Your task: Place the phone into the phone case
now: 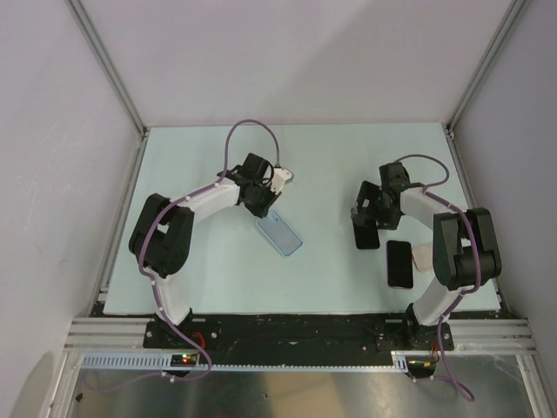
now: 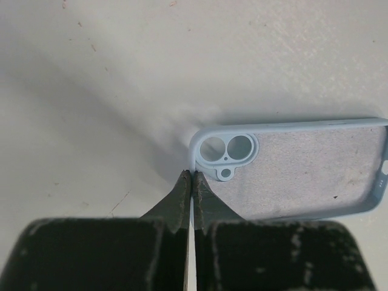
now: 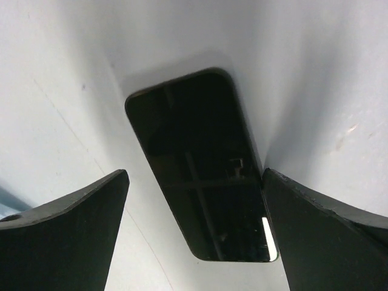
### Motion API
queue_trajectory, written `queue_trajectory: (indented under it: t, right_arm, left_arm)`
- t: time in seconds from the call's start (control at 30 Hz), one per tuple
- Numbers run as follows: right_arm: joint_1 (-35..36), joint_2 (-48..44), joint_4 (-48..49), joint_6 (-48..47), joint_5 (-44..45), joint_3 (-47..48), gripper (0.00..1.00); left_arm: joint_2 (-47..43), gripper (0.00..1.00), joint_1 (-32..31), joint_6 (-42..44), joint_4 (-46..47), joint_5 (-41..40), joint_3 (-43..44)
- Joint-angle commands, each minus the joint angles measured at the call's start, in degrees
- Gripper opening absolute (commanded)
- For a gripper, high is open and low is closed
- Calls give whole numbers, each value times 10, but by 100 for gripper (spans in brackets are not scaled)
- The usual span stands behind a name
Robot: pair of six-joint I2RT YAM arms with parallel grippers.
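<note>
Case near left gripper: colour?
The case is light blue, greyish lining; left wrist view shows it best.

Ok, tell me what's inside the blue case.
Only its grey lining and camera holes show inside the case, nothing else. The shut left fingers cover its near corner in the wrist view.

phone case (image 1: 280,232) left, phone (image 1: 399,263) right, slab (image 1: 367,237) between
</note>
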Motion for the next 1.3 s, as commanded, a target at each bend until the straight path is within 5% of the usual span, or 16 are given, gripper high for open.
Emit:
queue_trajectory:
  t: [0.0,0.2,0.43,0.53,0.73,1.07,1.17,1.27]
  right_arm:
    - [61,-25,-47,18,4,-28,99]
    - [136,-21,-50,43,31,-35,99]
    - [163,-12,-76,70,116,-36,99]
    - [171,-7,-96,99,161,-28,99]
    - [195,18,-125,160,231,-5,95]
    - [220,52,-121,190,235,11,92]
    - [219,59,-113,182,214,10,83]
    - [219,62,-112,171,204,10,62]
  left_arm:
    - [-28,0,3,22,-1,-31,11]
    - [-42,8,1,19,-2,-46,6]
    - [-62,42,4,-6,-1,-50,13]
    - [-69,51,6,-51,4,-148,37]
    - [-109,56,7,-246,-1,-302,48]
    - [-220,61,7,-502,-4,-291,-98]
    - [-244,61,8,-543,2,-289,-133]
    - [-265,61,7,-578,16,-277,-169]
